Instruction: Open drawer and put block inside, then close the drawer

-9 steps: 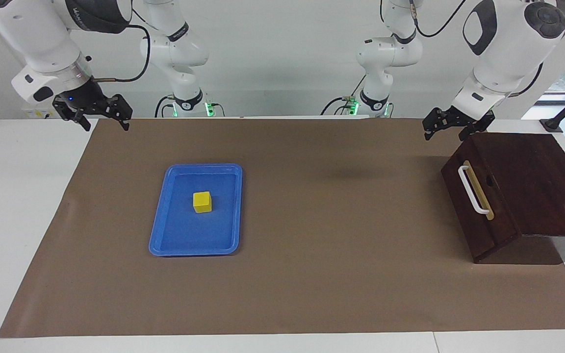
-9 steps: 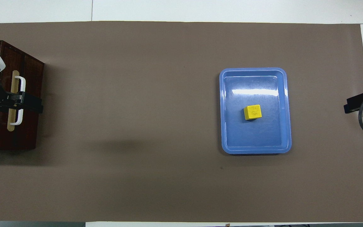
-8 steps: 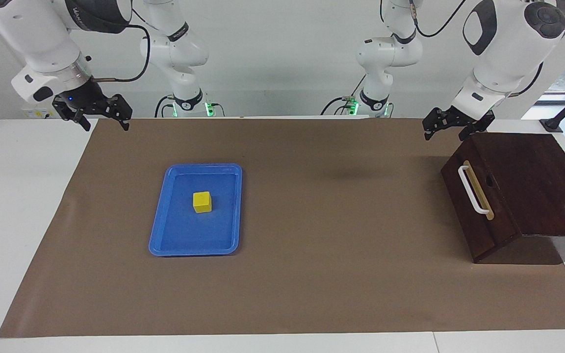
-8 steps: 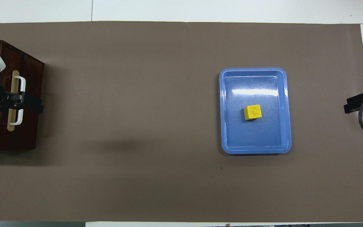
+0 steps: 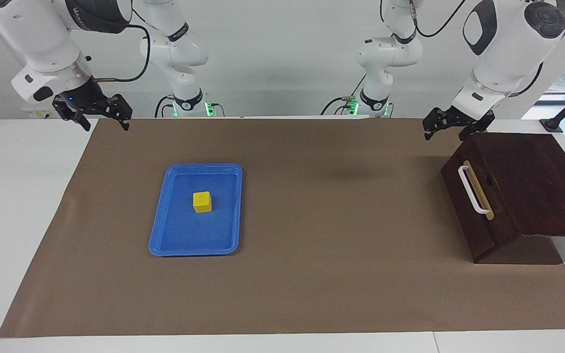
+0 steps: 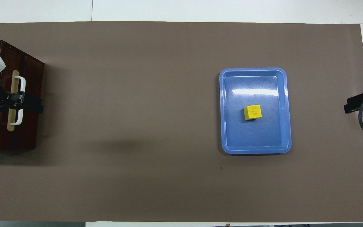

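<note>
The drawer (image 5: 478,203) sits shut in its dark wooden box (image 5: 532,181) at the left arm's end of the table, its white bar handle (image 5: 473,190) on the tan strip facing the middle of the brown mat (image 5: 336,255). The block (image 5: 202,201), a small yellow cube, rests near the middle of the blue tray (image 5: 157,235), well apart from the drawer and toward the right arm's end. The left gripper (image 5: 451,128) hangs in the air over the mat just beside the box corner nearer to the robots, jaws spread wide and empty; from above it seems to cover the handle, but the facing view shows it raised and not touching. The right gripper (image 5: 101,117) hovers over the mat's edge at its own end, also wide and holding nothing, and is not moving yet. Nothing of the task is done yet, and the right gripper going for the cube comes first. The risks I judge from here: the left fingers may straddle the slim handle poorly and slip off during the pull, or the pull may drag the whole box across the mat; the tray's raised rim could catch the right gripper on its way down to the cube. Room is generous: the mat between tray and box is open, giving the drawer space to slide out, though the box stands close to the table's edge, where exactly is hard to tell.
</note>
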`<state>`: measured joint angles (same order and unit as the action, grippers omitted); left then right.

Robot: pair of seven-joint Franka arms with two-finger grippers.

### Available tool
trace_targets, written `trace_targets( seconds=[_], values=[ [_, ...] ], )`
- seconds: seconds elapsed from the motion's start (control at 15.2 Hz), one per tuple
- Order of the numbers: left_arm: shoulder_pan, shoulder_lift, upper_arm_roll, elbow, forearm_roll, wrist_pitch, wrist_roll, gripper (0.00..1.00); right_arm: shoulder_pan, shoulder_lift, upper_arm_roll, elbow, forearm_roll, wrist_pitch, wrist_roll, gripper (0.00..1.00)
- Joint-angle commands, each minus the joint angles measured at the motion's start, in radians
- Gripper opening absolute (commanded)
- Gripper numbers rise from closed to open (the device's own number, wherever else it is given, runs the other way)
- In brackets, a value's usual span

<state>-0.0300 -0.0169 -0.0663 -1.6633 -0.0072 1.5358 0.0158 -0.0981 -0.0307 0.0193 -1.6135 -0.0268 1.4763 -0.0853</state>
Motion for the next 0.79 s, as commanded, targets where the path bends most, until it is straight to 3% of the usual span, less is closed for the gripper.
trace_targets(
  seconds=[0.0,0.26,0.53,0.72],
  values=[
    [0.008,-0.020,-0.003,-0.010,-0.013,-0.002,0.001,1.00,-0.005,-0.006,0.007,-0.003,-0.024,0.015,-0.016,1.00],
    [0.008,-0.020,-0.003,-0.010,-0.013,-0.002,0.001,1.00,-0.020,-0.014,0.005,-0.025,0.004,0.010,0.083,1.00],
    [0.008,-0.020,-0.003,-0.010,-0.013,-0.002,0.001,1.00,-0.080,-0.035,0.002,-0.138,0.180,0.042,0.358,1.00],
    [0.008,-0.020,-0.003,-0.010,-0.013,-0.002,0.001,1.00,-0.104,0.000,0.002,-0.193,0.319,0.070,0.601,1.00]
  ],
)
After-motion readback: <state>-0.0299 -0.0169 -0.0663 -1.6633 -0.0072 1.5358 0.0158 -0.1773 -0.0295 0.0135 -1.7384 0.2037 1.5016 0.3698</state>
